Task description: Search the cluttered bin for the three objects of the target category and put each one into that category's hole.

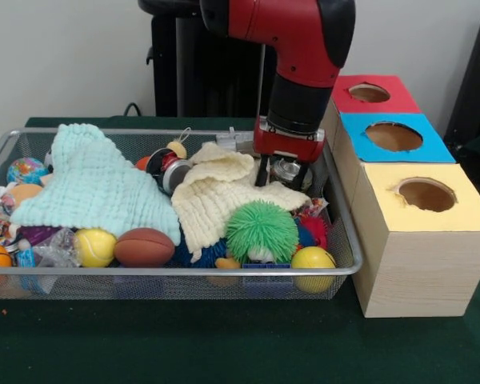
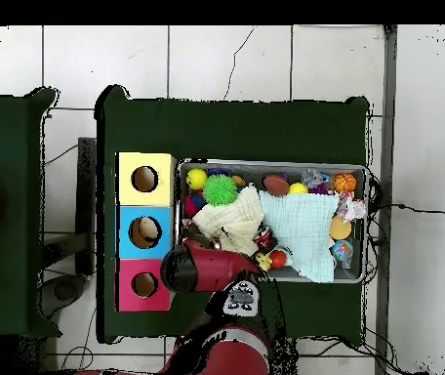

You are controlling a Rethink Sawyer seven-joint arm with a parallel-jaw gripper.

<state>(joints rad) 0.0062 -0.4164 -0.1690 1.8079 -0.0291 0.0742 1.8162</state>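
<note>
Front view: the gripper (image 1: 282,174) hangs right of centre in the wire bin (image 1: 348,240), over a silvery object (image 1: 288,170); I cannot tell its grip. 3 holed boxes (image 1: 420,228) stand at right.

Overhead view: the arm (image 2: 202,269) covers the gripper, lower centre; the boxes (image 2: 145,231) sit left of the bin (image 2: 367,220).

Two cloths (image 1: 96,188), three box holes (image 1: 426,194), perhaps three yellow balls (image 1: 94,247), one wire bin (image 1: 348,240).
</note>
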